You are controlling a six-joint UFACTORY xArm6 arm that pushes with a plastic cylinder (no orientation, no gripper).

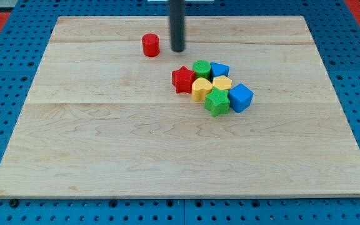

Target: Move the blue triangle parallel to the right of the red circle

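The red circle (pixel 150 45), a short cylinder, stands alone near the view's top, left of centre. My tip (pixel 178 50) rests on the board just right of it, with a small gap between them. The blue triangle (pixel 220 69) sits at the top right of a tight cluster of blocks, below and right of my tip, next to the green circle (pixel 201 68). My tip touches no block.
The cluster also holds a red star (pixel 182 80), a yellow heart (pixel 200 90), a yellow hexagon (pixel 222 83), a green star (pixel 217 102) and a blue cube (pixel 241 97). The wooden board (pixel 105 150) lies on a blue pegboard.
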